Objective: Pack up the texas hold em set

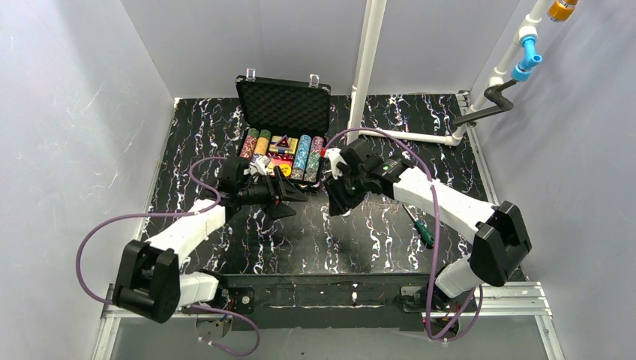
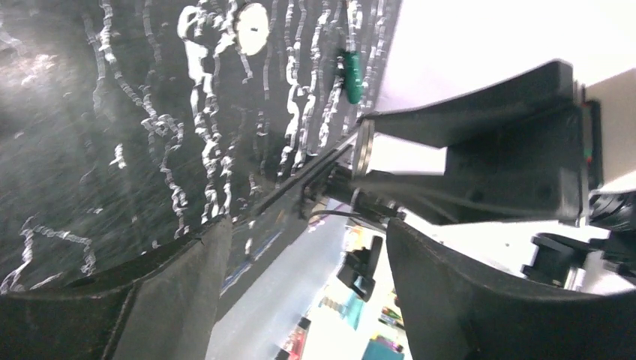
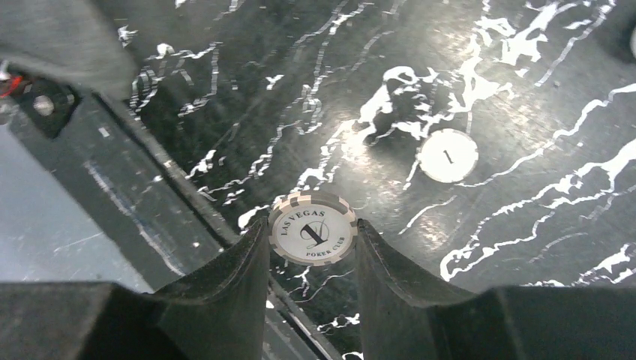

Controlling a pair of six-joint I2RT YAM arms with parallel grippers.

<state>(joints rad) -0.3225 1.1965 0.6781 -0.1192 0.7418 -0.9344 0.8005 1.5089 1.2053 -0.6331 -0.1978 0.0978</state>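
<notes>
The black foam-lined case (image 1: 285,105) stands open at the back centre, with rows of multicoloured poker chips (image 1: 304,155) and a red triangle (image 1: 281,142) in its tray. My right gripper (image 3: 313,247) is shut on a white and grey Las Vegas poker chip (image 3: 313,228), held edge-on just above the mat in front of the case; it also shows in the left wrist view. Another white chip (image 3: 448,155) lies flat on the mat beyond it. My left gripper (image 1: 296,201) is open and empty, turned on its side (image 2: 300,300), close to the left of the right gripper.
A green-handled screwdriver (image 1: 421,227) lies on the marbled black mat at the right and shows in the left wrist view (image 2: 351,75). A white round disc (image 2: 252,18) lies on the mat. A white pipe post (image 1: 367,67) stands right of the case. Grey walls enclose the table.
</notes>
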